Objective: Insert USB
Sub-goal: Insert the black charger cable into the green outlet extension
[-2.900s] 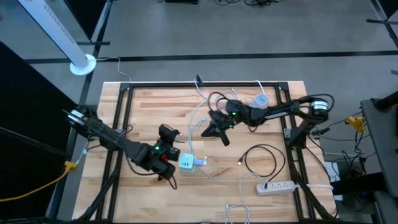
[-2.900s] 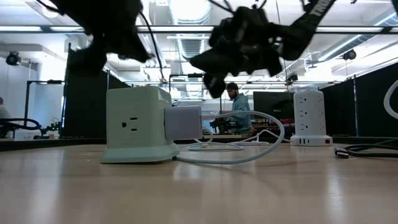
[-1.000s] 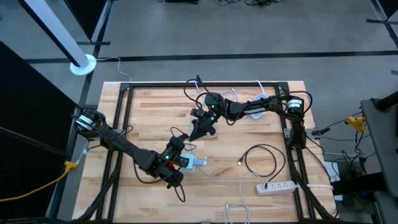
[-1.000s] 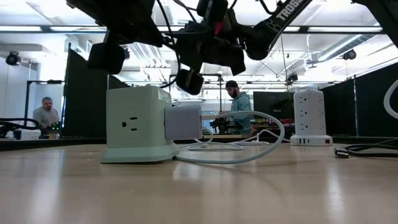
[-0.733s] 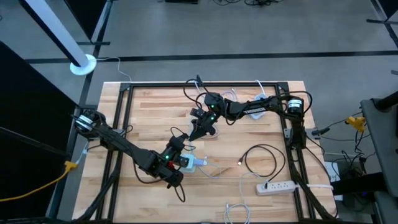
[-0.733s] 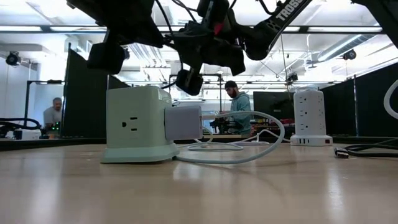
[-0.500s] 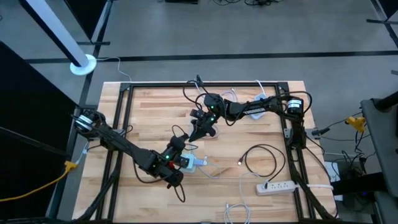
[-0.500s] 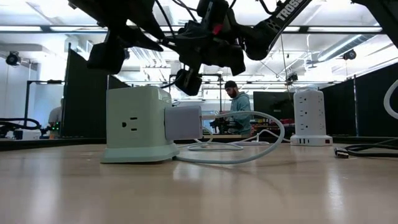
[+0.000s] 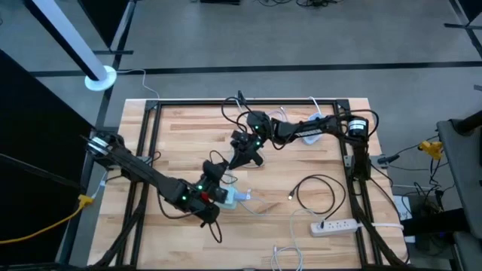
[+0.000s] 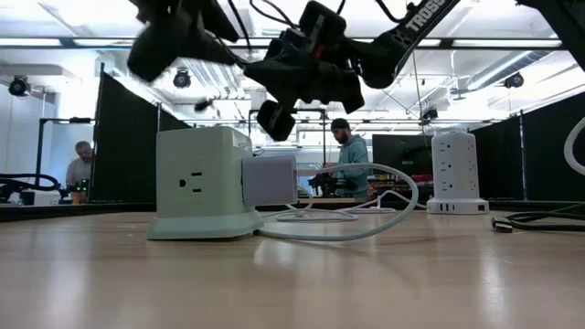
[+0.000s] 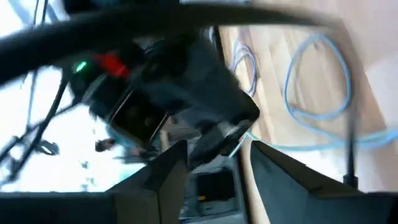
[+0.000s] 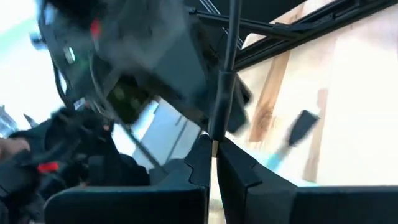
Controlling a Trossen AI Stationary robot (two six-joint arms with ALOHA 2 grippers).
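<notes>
Above the middle of the tabletop (image 9: 173,135) the two arms meet: the right claw (image 12: 211,163) is pinched shut on a thin dark cable (image 12: 227,68), and the left claw (image 11: 214,163), fingers parted, hangs just beside it over the pale green power cube (image 10: 203,183). That cube sits on the wood with a grey adapter (image 10: 271,179) plugged into its side and a white cable (image 10: 366,217) looping away from it. My reading is that a handover or regrasp of the cable is in hand, ahead of insertion. Next, the plug end must be found, gripped firmly and turned to face its port. A USB plug I can pick out at the end of the loose black cable on the table; both wrist views are smeared, the port is not visible, and the low view shows the claws only as dark overlapping shapes.
</notes>
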